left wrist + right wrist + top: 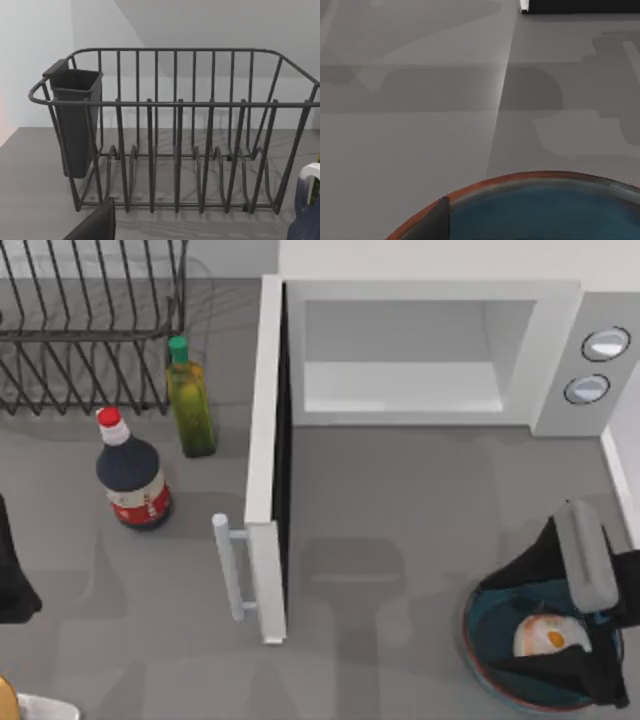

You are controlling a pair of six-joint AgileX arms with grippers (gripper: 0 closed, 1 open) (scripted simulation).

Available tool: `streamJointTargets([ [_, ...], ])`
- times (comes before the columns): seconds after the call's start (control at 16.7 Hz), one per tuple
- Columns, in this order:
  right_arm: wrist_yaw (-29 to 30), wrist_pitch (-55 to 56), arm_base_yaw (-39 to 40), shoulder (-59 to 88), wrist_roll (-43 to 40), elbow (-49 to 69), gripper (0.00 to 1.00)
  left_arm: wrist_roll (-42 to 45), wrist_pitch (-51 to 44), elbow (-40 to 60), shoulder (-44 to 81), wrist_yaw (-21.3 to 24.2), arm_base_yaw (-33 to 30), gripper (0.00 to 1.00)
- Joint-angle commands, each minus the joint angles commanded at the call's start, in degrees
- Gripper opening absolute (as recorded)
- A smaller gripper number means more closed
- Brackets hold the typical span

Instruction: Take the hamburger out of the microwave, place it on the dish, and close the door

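The microwave (560, 310) stands at the back right, its pale cavity (400, 360) bare. Its door (263, 440) is swung wide open toward the front, with the white bar handle (232, 570) on the left face. At the front right lies the dish (470, 638), blue-teal with a reddish rim (535, 176). The hamburger (545, 635) rests inside it. My right gripper (505, 625) hovers over the dish, open, its black fingers (436, 222) spread on either side of the hamburger without touching it. My left gripper (10, 575) is parked at the table's left edge, and its one visible finger (95, 225) sits far off centre.
A black wire dish rack (90, 330) with a cutlery cup (75, 120) fills the back left. A green bottle (190, 400) and a dark red-capped bottle (132, 475) stand between the rack and the door. Two silver knobs (605, 343) sit on the microwave's right panel.
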Motion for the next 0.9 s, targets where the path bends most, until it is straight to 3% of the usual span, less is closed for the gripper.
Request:
streamJointTargets([
  [0.3,12.8,1.7,-1.7,-21.3,15.2,-7.0,1.0,0.0,0.0,0.0,0.0,0.0,0.0,1.0],
  [0.9,48.0,6.3,-6.2,-81.8,56.0,-26.1,1.0,0.0,0.0,0.0,0.0,0.0,0.0,1.0],
])
